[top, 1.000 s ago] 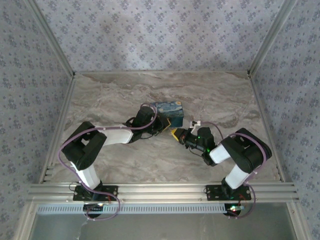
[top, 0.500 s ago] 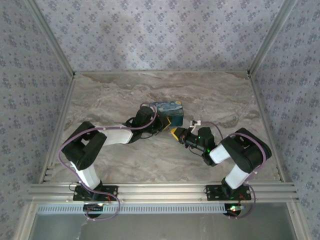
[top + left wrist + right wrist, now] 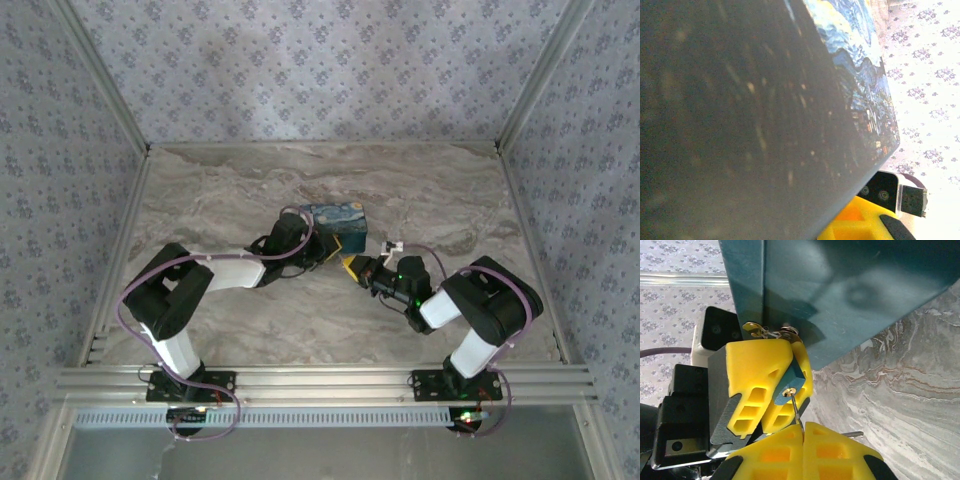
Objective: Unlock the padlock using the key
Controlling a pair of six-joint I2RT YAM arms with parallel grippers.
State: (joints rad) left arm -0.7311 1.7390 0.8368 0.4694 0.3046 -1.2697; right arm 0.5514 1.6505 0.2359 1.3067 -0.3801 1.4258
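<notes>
A small teal padlock (image 3: 791, 378) hangs at the metal hasp (image 3: 771, 331) of a blue box printed with a starry painting (image 3: 340, 222). My left gripper (image 3: 329, 252) is shut on the padlock, with its yellow fingers (image 3: 756, 371) on either side of the body. My right gripper (image 3: 803, 434) is shut on the key. The thin key blade (image 3: 795, 410) runs up from between its yellow pads into the brass keyhole (image 3: 786, 392). In the top view the right gripper (image 3: 356, 267) meets the left one just in front of the box.
The box's dark side (image 3: 740, 125) sits close against the left wrist camera, with a yellow finger (image 3: 860, 225) below it. A thin metal pin (image 3: 854, 433) sticks out beside my right finger. Marbled tabletop (image 3: 230, 190) lies all around, with patterned walls behind.
</notes>
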